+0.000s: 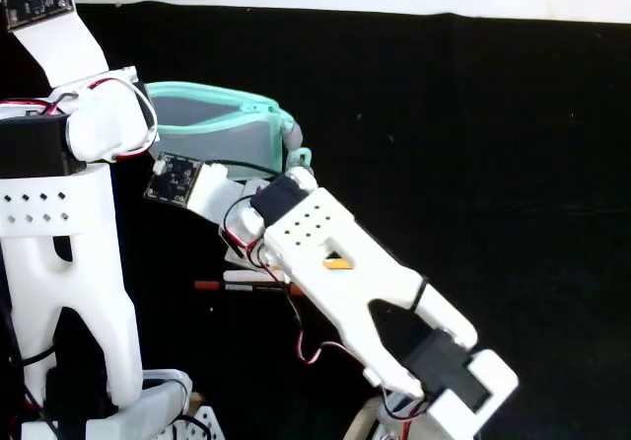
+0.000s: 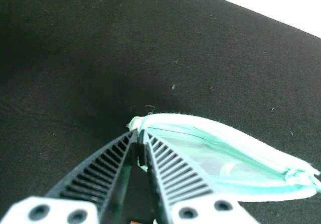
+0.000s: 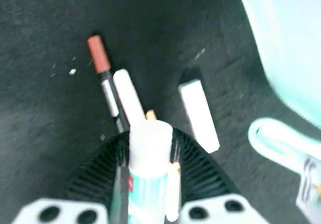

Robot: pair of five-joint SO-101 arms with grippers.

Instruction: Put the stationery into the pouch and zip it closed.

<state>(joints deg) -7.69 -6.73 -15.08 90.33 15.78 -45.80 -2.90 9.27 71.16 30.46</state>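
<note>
Left wrist view: left gripper (image 2: 138, 136) is pinching the end corner of the mint-green soft zip pouch with a translucent panel (image 2: 215, 158); its ribbed black fingers (image 2: 170, 169) are pressing together on the fabric edge; the pouch is lying flat on the black cloth table (image 2: 100, 58), mouth gaping a little; something pale is showing through the panel, too unclear to name.

Right wrist view: right gripper (image 3: 149, 135) is clasping a white cylindrical tube with a teal label (image 3: 145, 184), fingers bearing on both its sides; whether the tube is touching the table, cannot tell; beyond it a thin pen with a rust-red cap (image 3: 103, 76) and a plain white pen (image 3: 128, 96) are lying side by side, touching; a white rectangular block (image 3: 199, 114) is lying near them, apart; the pouch's edge (image 3: 291, 43) and a pale looped zip pull (image 3: 273, 138) are sitting just beside that block.

High view: the pouch (image 1: 212, 139) is resting toward the far left of the table, between the two white arms; the right arm (image 1: 345, 262) is stretching in from the near edge; the pens (image 1: 246, 282) are lying under its wrist end.
</note>
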